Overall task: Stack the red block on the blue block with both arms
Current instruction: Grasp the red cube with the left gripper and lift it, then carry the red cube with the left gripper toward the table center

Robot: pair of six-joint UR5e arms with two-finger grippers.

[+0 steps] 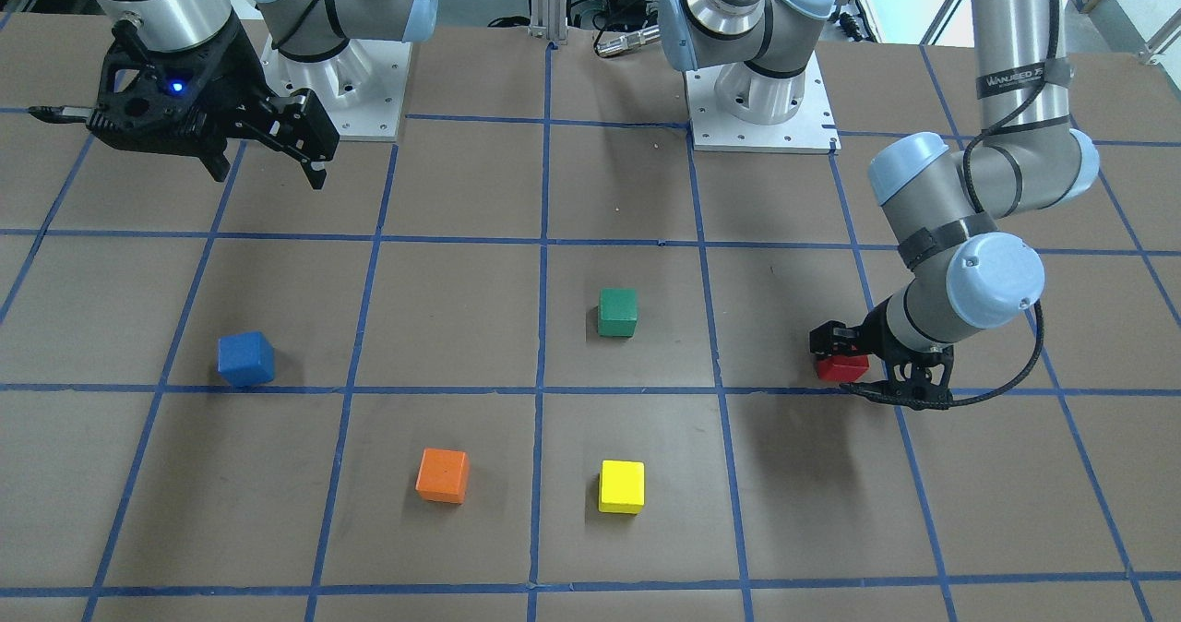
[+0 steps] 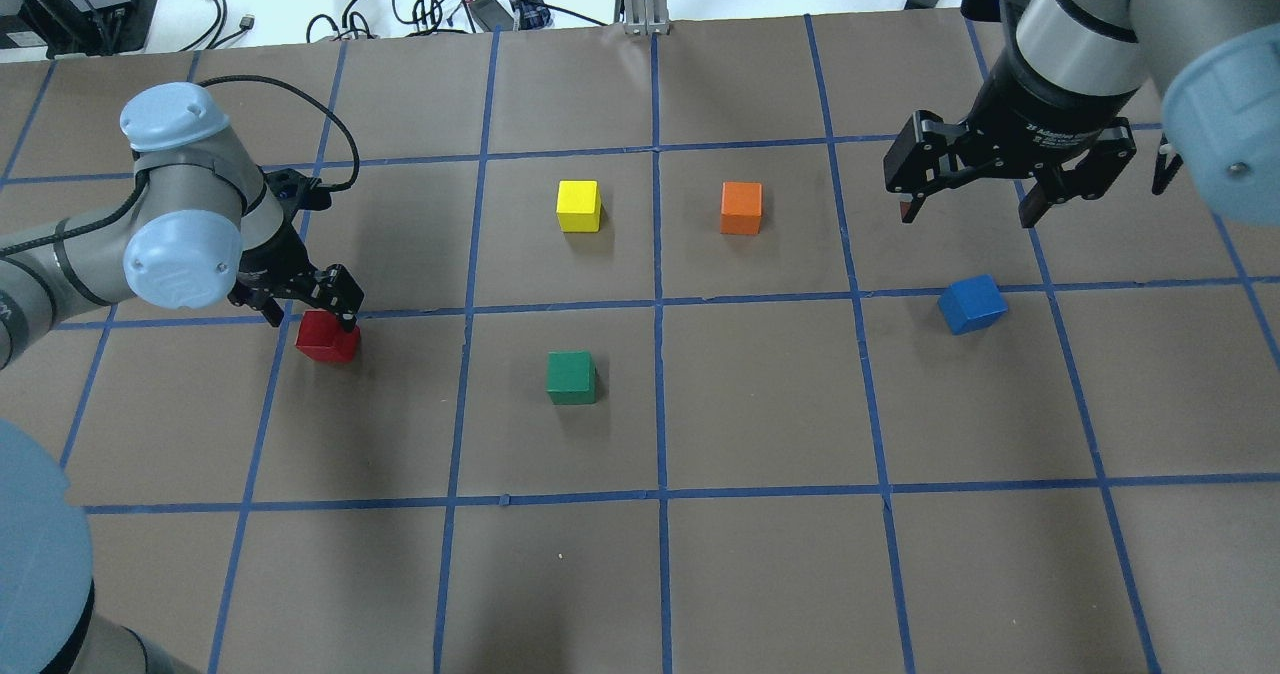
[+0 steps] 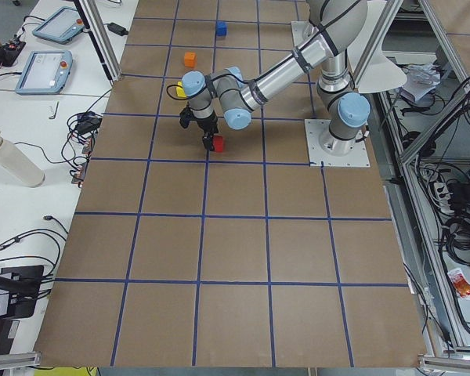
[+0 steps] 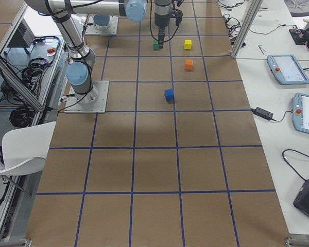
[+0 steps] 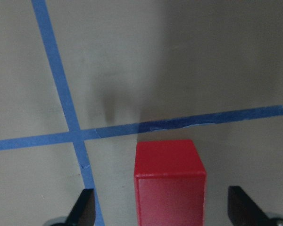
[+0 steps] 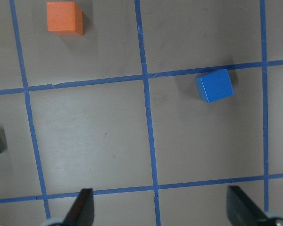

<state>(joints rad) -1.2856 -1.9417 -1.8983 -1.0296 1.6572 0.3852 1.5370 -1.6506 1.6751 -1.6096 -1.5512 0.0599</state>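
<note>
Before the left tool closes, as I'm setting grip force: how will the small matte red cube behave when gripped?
The small matte red cube looks solid with flat faces, so it probably won't deform or roll. Its matte finish suggests little slipping. Lying between the left tool's open fingers, it should lift squarely.

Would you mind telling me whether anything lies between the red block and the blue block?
Nothing lies squarely between them. The green block sits just beside the line from red block to blue block, on the robot's side.
</note>
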